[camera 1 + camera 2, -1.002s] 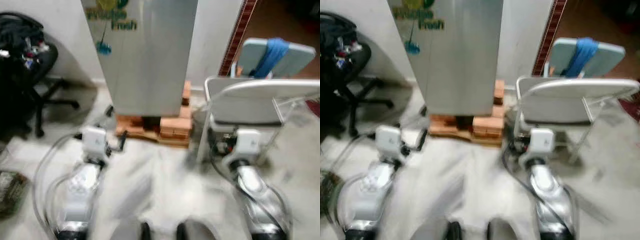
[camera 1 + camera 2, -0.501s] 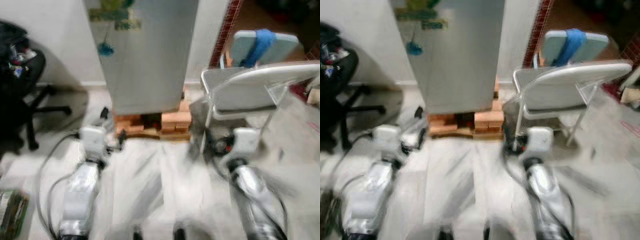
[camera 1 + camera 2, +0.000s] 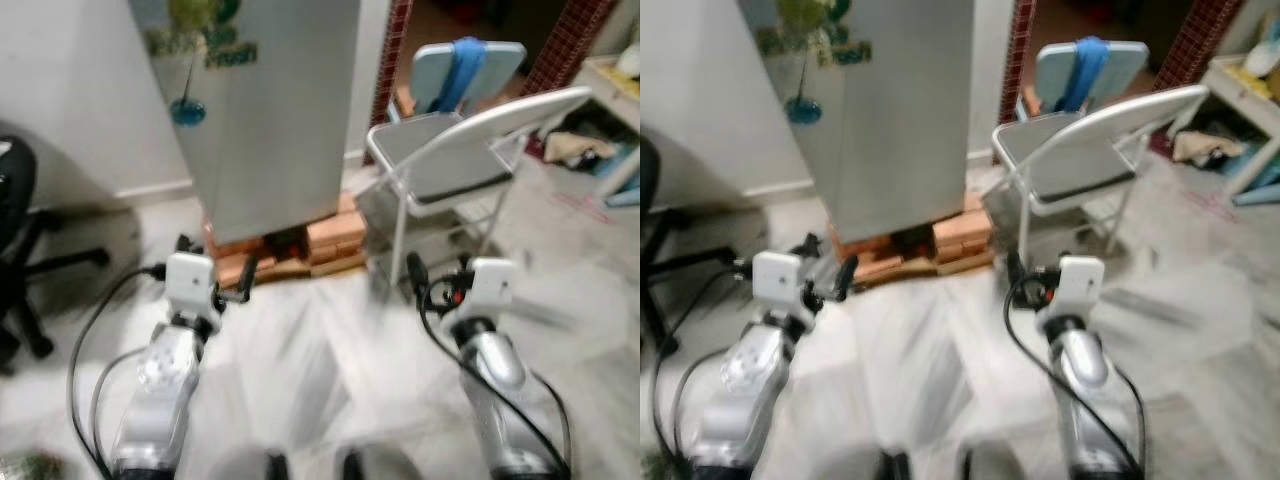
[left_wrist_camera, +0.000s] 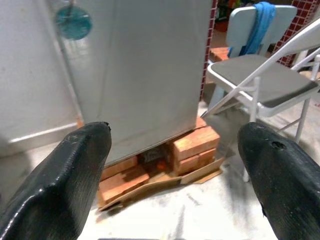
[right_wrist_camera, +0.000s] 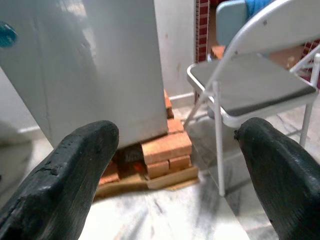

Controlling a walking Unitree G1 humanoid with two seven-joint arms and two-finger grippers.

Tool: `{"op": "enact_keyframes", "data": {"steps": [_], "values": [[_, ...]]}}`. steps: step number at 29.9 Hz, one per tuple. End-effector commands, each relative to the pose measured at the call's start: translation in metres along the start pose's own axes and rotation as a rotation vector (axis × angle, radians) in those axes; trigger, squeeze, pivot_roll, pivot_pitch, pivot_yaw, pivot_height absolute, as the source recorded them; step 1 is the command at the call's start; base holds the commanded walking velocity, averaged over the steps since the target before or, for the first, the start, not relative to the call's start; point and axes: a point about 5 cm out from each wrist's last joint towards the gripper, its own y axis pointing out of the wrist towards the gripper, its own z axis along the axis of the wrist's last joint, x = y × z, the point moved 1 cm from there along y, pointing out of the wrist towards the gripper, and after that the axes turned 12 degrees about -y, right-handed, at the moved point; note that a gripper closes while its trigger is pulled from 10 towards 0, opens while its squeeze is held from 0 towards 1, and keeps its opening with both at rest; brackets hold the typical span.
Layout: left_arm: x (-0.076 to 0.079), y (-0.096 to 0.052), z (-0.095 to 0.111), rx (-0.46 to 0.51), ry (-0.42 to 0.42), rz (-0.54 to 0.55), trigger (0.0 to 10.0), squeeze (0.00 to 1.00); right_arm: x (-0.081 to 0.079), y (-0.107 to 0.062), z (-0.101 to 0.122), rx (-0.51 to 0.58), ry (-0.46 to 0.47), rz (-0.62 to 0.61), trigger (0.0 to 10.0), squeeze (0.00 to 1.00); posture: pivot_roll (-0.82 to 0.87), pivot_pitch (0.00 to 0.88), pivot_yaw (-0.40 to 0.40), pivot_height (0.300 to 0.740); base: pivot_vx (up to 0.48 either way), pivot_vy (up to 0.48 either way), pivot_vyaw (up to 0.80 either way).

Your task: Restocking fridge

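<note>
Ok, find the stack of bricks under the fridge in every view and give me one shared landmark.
Left eye view: bricks just above centre, under the fridge.
Right eye view, centre.
Left wrist view, between the left gripper's open fingers.
Right wrist view, between the right gripper's fingers.
Shared landmark: grey folding chair right of the fridge.

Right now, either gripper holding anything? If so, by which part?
Nothing is held. The left gripper and the right gripper are both open and empty, facing the fridge standing on bricks.
</note>
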Motion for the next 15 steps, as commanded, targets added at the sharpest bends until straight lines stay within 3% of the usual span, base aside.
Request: {"op": "enact_keyframes", "data": {"steps": [1,9,15], "values": [[-0.0064,0.0003,0.0031,0.005,0.016,0.016,10.0,0.0,-0.003,0.0001,0.0034,0.019,0.006,0.008,10.0,0.0,0.0,0.087,0.02,0.74,0.0,0.48,-0.8],[-0.0039,0.0029,0.0045,0.009,0.033,0.001,10.0,0.0,-0.0065,0.0022,0.0058,0.031,0.011,0.014,10.0,0.0,0.0,0.089,0.023,0.74,0.0,0.48,-0.63],[-0.0016,0.0024,0.0043,0.006,0.037,-0.02,10.0,0.0,-0.0061,0.0027,0.006,0.033,0.012,0.012,10.0,0.0,0.0,0.089,0.021,0.74,0.0,0.451,0.0]]}}
